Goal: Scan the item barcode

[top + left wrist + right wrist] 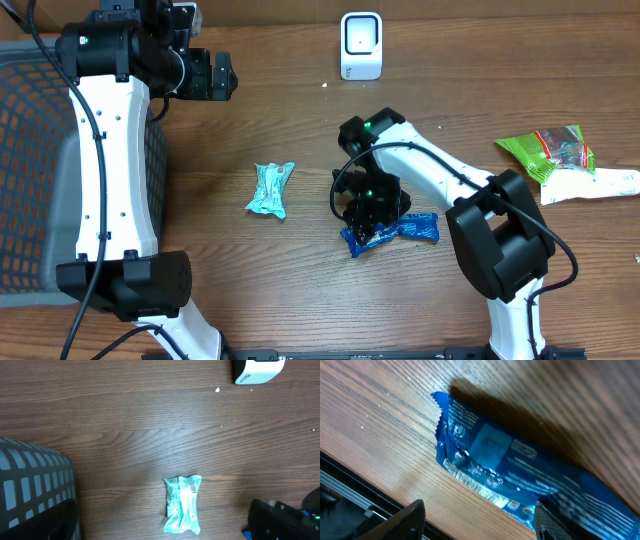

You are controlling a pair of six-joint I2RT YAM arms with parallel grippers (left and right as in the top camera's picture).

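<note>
My right gripper (479, 512) is hanging with its jaws spread over the blue packet (510, 470), a crinkled glossy wrapper with pale print and a zigzag end, lying flat near the middle of the brown wood-grain worktop (280, 120). My left gripper (215, 75) is standing spread wide by the far-left corner. I am counting one teal packet (271, 189), one green packet (548, 152), one white scanner (361, 45) and one mesh basket (30, 150).
</note>
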